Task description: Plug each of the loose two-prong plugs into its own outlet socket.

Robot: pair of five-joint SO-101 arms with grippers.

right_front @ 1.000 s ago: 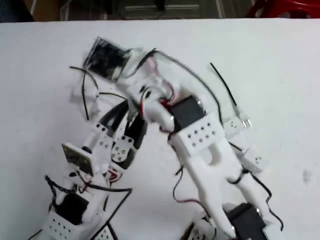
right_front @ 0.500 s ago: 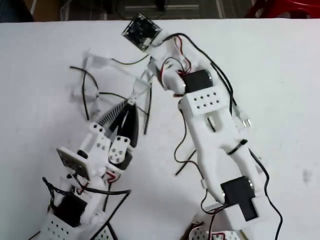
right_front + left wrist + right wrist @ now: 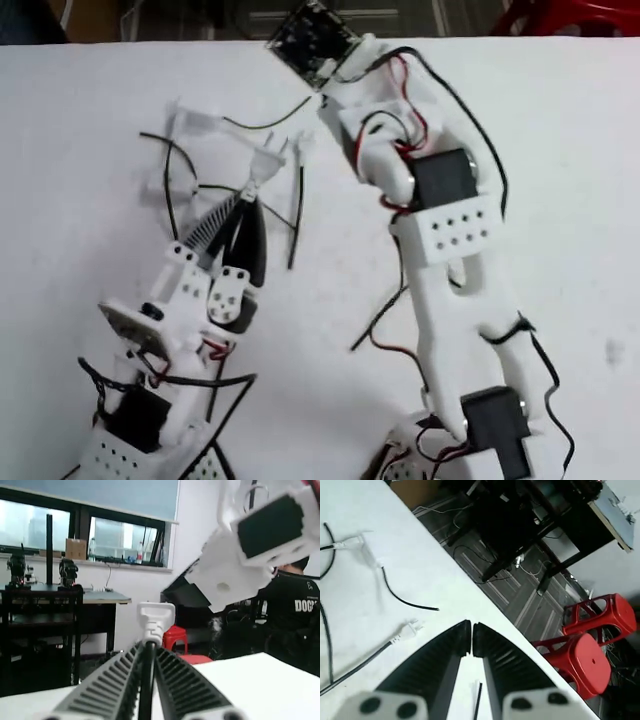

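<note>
the right arm (image 3: 450,260) has swung away toward the white tabletop's (image 3: 560,120) far edge with the right gripper (image 3: 471,632) clenched empty, so the left gripper (image 3: 248,197), grasping the white two-prong plug (image 3: 263,163) by its black cord (image 3: 146,680), likely has room for plugging in.

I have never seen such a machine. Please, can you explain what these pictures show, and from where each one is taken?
These are two small robot arms at a white table: a left arm and a right arm. One picture looks down from a fixed camera above the table. The other two come from a camera on each arm's wrist, looking along its claw. The left claw is shut on the cord of a white plug. The right claw is shut and holds nothing. On the table lie loose black cords and a second plug. The big white shape in the left wrist picture is the right arm.
</note>
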